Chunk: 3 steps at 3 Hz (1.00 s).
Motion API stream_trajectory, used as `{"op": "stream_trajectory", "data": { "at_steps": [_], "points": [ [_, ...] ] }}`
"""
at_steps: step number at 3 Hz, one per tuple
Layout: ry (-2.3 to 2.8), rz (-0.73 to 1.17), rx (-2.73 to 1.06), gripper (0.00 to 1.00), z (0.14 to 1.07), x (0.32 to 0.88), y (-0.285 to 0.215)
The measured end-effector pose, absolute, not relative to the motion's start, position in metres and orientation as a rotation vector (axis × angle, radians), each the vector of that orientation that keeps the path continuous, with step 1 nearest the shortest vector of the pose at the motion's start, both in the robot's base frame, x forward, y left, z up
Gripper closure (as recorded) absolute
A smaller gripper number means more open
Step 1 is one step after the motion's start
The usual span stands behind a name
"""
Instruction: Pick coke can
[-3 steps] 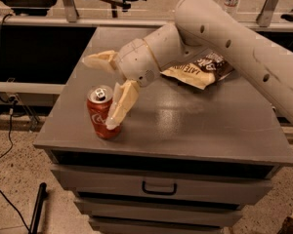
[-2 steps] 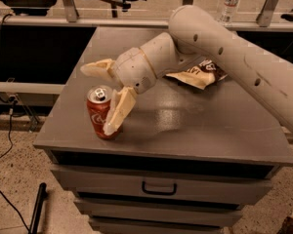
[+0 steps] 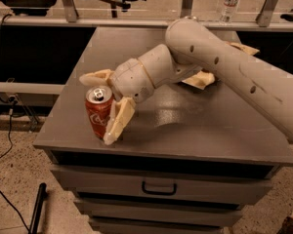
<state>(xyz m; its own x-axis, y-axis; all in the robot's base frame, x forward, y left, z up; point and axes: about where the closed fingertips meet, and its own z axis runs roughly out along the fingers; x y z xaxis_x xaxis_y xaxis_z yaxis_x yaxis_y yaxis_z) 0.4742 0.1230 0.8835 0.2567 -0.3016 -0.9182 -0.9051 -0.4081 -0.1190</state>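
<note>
The coke can [image 3: 98, 112] is red with white script and a silver top. It stands upright near the front left corner of the grey cabinet top [image 3: 195, 126]. My gripper [image 3: 103, 104] is open around it. One cream finger [image 3: 117, 122] lies against the can's right front side. The other finger [image 3: 95, 77] reaches behind the can's top. The can stands on the cabinet between the fingers.
A crumpled snack bag [image 3: 202, 78] lies on the cabinet behind my arm. A water bottle [image 3: 231, 3] stands on the rail at the back. The cabinet has drawers with a handle [image 3: 158, 187] below. The cabinet's left and front edges are close to the can.
My arm has swung lower and further over the cabinet. The fingers are still open around the can, which has stayed in place.
</note>
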Motion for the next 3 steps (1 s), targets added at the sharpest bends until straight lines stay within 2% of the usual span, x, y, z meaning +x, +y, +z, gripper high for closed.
{"op": "stream_trajectory", "data": {
  "at_steps": [3],
  "points": [
    [1.082,1.167,-1.772,0.00,0.857,0.487,0.111]
  ]
}}
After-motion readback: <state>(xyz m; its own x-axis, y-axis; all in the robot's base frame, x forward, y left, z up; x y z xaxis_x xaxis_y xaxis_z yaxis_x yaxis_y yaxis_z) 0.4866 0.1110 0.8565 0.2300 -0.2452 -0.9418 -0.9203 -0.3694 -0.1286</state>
